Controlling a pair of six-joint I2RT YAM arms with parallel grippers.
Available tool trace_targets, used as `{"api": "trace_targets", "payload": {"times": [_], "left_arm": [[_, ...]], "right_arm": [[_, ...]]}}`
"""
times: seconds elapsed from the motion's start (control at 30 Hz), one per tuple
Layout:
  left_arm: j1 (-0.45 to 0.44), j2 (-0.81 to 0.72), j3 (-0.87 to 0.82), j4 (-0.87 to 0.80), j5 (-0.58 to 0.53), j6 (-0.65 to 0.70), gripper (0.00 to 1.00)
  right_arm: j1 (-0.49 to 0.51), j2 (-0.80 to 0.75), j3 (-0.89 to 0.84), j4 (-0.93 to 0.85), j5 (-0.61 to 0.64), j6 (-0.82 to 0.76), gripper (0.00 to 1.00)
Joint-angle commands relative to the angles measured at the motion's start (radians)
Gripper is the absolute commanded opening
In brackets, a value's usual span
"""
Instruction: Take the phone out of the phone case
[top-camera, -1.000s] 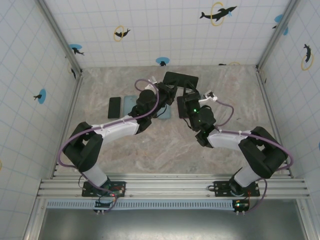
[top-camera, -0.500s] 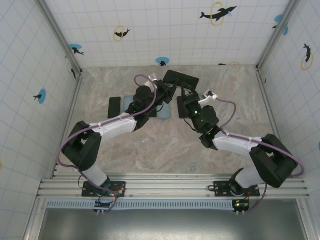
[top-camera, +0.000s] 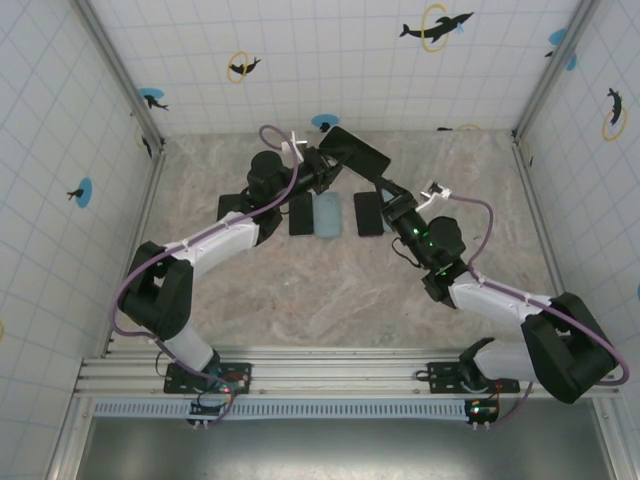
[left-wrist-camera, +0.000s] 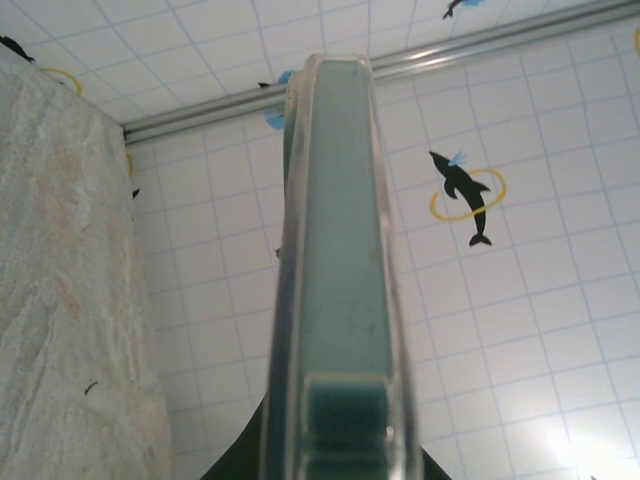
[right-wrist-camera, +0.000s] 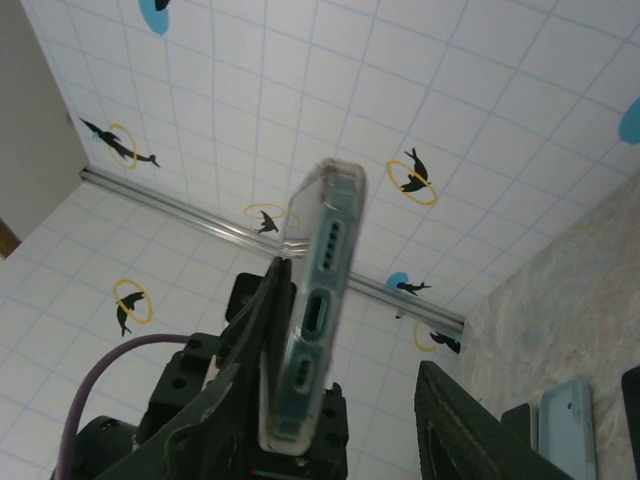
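Item: phone (left-wrist-camera: 340, 250), teal-green edge, seated in a clear phone case (right-wrist-camera: 325, 185). Location: aloft over the far middle of the table (top-camera: 330, 290), tilted, one end clamped in the closed left gripper (top-camera: 322, 168). Change over the last second: the left arm has swung back toward its own side, carrying the cased phone slightly toward the back wall. The right gripper (top-camera: 388, 198) has drawn off to the near right and is closing on the case, its fingers (right-wrist-camera: 470, 430) half open with the case's edge between them. Reading: the attempt on the case looks under way rather than finished, since the clear rim wraps every edge on view; extraction is not yet done and the right gripper has yet to close fully. Materials: case of glossy transparent plastic, probably pliable, with rounded corners, a raised lip and cut-outs for speaker holes and an oval port; phone a thin rigid slab. Uncovered beneath: light-blue case (top-camera: 327, 215), one black slab (top-camera: 300, 215) beside it toward the left arm, a second black slab (top-camera: 369, 213) toward the right, all flat on the marbled stone-look surface. Walls (top-camera: 330, 70): white gridded tile, dolphin stickers
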Motion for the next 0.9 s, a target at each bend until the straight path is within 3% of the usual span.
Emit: {"api": "trace_targets", "payload": {"times": [0.0, 0.2, 0.87], "left_arm": [[0.011, -0.043, 0.045, 0.055, 0.071, 0.042, 0.00], [0.013, -0.047, 0.041, 0.073, 0.067, 0.025, 0.00], [0.016, -0.056, 0.016, 0.154, 0.042, -0.063, 0.00]], "right_arm": [[-0.007, 0.013, -0.003, 0.108, -0.063, 0.037, 0.43], [-0.010, 0.041, -0.014, 0.170, -0.097, 0.084, 0.33], [-0.014, 0.017, -0.026, 0.130, -0.132, 0.035, 0.17]]}}
